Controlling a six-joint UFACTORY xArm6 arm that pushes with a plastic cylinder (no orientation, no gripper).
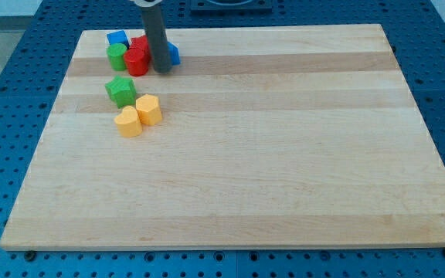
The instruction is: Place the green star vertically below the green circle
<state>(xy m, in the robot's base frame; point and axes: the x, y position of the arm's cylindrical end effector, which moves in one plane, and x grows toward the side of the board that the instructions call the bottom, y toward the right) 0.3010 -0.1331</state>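
Note:
The green star (120, 90) lies on the wooden board (269, 154) near its upper left. The green circle (117, 55) stands above it, about one block's length away, in a tight cluster at the view's top left. My tip (163, 70) rests on the board at the right side of that cluster, next to a red block (137, 61) and in front of a blue block (171, 54). The tip is up and to the right of the green star and does not touch it.
The cluster also holds a blue block (117, 37) at its top and a second red block (140, 43) behind the first. Two yellow blocks (148, 110) (128, 122) lie touching each other just below and right of the green star.

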